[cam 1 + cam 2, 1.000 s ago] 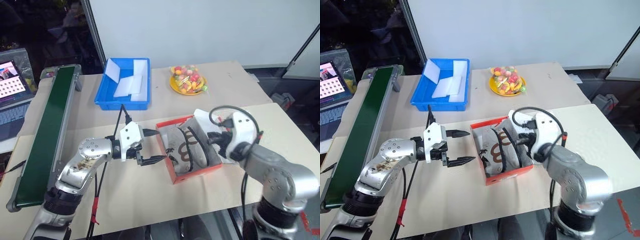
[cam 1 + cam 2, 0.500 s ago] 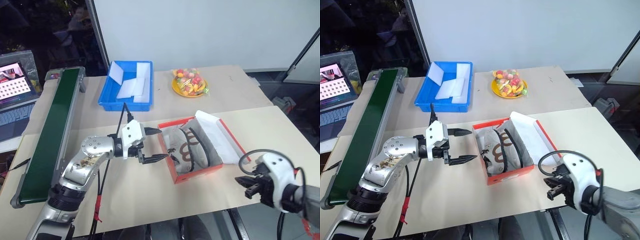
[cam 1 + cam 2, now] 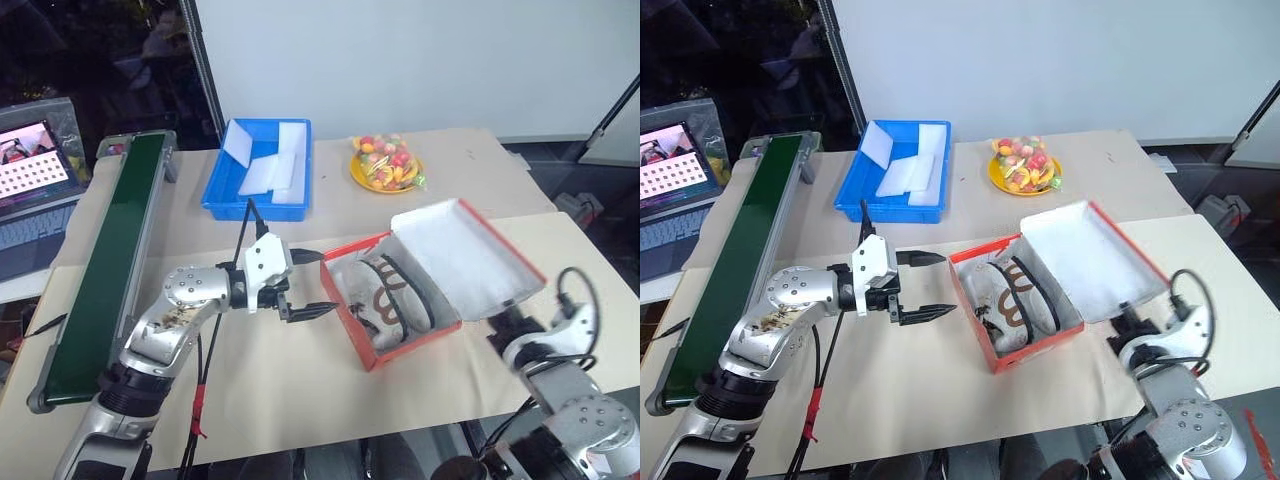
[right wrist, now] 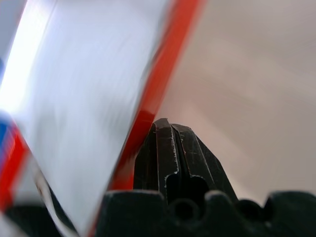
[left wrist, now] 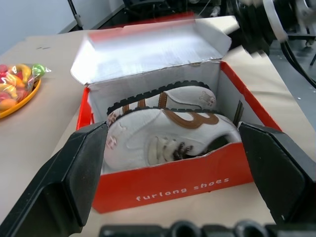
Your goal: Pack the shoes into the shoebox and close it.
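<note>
shoebox (image 3: pixel 420 330): lid up, shoes (image 5: pixel 163 133) inside | left claw (image 3: pixel 312 292) spread | right claw (image 4: pixel 170 136) closed

A robotics lab or test bench: paper-covered tables (image 3: pixel 300 390) pushed together, a green conveyor belt (image 3: pixel 105 255) along one side, an open laptop (image 3: pixel 35 180) beside it, a blue plastic tray (image 3: pixel 225 205) of white foam slabs (image 3: pixel 275 172), plain white wall panels behind
</note>
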